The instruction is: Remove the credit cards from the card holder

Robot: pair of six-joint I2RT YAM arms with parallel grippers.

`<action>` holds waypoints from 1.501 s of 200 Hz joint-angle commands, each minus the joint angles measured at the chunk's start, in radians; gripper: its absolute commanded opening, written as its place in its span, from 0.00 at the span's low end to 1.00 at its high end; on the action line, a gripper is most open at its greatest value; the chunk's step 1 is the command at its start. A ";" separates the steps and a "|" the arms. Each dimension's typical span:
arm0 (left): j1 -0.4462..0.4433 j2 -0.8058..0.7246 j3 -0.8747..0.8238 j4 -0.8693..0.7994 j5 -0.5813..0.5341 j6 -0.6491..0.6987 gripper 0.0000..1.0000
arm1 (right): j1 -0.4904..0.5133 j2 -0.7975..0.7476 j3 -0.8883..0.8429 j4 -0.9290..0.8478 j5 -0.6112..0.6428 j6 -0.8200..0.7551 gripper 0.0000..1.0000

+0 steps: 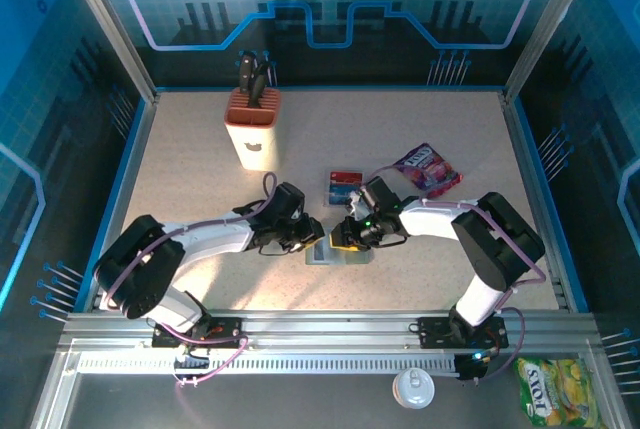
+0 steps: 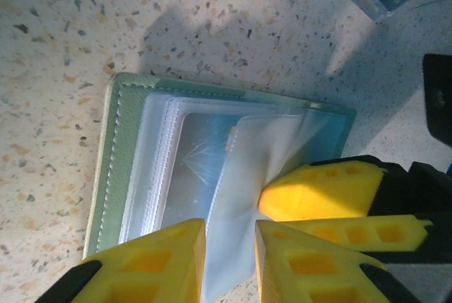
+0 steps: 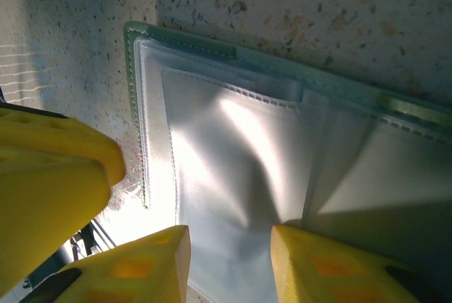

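The card holder (image 1: pixel 322 256) lies open on the table between my two grippers, its grey-green rim (image 2: pixel 116 155) framing clear plastic sleeves (image 3: pixel 233 147). The sleeves look clear where I see them. My left gripper (image 2: pixel 229 229) is open, with a loose sleeve leaf standing up between its jaws. My right gripper (image 3: pixel 229 236) is open too, its jaws astride a sleeve on the holder (image 3: pixel 183 42). One right finger (image 2: pixel 311 190) presses on that leaf. Credit cards (image 1: pixel 345 187), blue with a red band, lie on the table just behind the holder. The grippers (image 1: pixel 308 241) (image 1: pixel 343 239) nearly touch.
A purple snack packet (image 1: pixel 428 167) lies right of the cards. A tan knife block (image 1: pixel 252 121) stands at the back left. The left gripper's yellow finger (image 3: pixel 56 169) sits close beside the holder's edge. Blue walls ring the speckled table (image 1: pixel 200 169).
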 commanded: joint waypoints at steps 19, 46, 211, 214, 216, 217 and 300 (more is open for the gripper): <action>-0.012 0.050 -0.012 0.070 0.050 -0.041 0.25 | -0.014 -0.016 -0.020 -0.007 -0.014 0.006 0.37; -0.014 0.072 -0.005 0.063 0.050 -0.043 0.25 | -0.014 -0.019 -0.021 -0.007 -0.014 0.008 0.37; -0.016 0.060 0.019 0.097 0.079 -0.049 0.17 | -0.017 -0.162 0.022 -0.161 0.052 -0.035 0.36; -0.017 0.060 0.020 0.097 0.078 -0.050 0.17 | -0.016 -0.167 0.025 -0.168 0.057 -0.038 0.36; -0.017 0.059 0.022 0.098 0.079 -0.049 0.18 | -0.016 -0.171 0.027 -0.174 0.062 -0.039 0.36; -0.017 0.059 0.022 0.097 0.080 -0.048 0.18 | -0.016 -0.173 0.027 -0.176 0.063 -0.039 0.36; -0.045 0.115 0.119 0.070 0.111 -0.037 0.21 | -0.051 -0.303 0.020 -0.261 0.110 -0.065 0.37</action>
